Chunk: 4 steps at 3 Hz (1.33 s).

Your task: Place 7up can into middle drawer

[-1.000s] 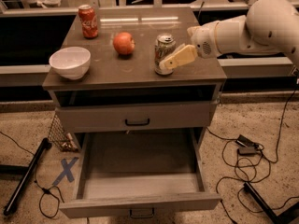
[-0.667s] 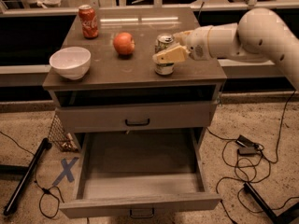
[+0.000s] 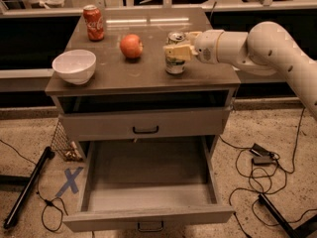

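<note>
7up can (image 3: 174, 66) upright on cabinet top (image 3: 111, 78), pincer (image 3: 178, 47) against its upper side, cannot tell if clamped

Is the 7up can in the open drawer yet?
No, the can stands on the cabinet top, with the gripper at its upper side.

The one camera looks down at the cabinet (image 3: 143, 74) from its front, fairly near, framing the middle drawer (image 3: 148, 176) and the gripper (image 3: 177, 52) at the 7up can (image 3: 174, 66)

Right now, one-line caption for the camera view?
Gripper at the upright 7up can on the cabinet top, middle drawer open below.
</note>
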### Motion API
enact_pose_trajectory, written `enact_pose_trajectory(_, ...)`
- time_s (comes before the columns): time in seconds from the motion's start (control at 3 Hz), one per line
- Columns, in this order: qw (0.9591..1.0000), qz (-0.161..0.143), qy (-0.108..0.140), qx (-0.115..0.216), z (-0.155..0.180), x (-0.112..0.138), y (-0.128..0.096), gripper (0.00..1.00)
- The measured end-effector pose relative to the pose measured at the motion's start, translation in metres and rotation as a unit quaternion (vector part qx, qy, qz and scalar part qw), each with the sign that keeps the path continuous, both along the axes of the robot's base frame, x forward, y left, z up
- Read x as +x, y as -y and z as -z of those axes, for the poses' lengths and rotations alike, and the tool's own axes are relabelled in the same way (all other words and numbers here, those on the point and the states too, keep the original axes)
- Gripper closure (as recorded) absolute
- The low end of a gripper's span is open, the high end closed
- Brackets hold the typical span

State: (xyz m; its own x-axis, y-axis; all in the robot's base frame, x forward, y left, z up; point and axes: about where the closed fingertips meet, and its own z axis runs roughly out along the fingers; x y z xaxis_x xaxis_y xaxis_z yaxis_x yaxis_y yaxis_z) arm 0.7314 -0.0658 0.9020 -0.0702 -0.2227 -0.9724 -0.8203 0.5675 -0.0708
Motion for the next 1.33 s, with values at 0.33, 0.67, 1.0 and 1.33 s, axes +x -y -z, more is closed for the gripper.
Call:
enact_pose_trajectory(0.33, 0.9991, -0.025, 0.033, 0.009, -0.018, -0.017, 0.016, 0.95)
enact_pose_trajectory(0.67, 0.9971, -0.071, 0.025, -0.005, -0.026, -0.069, 0.038, 1.00)
enact_pose_trajectory(1.0, 0.9922, -0.116, -0.045, -0.005, -0.019, -0.151, 0.050, 1.00)
enact_pose_trajectory(1.33, 0.9808, -0.157, -0.112, -0.030, 0.011, -0.195, 0.041, 1.00)
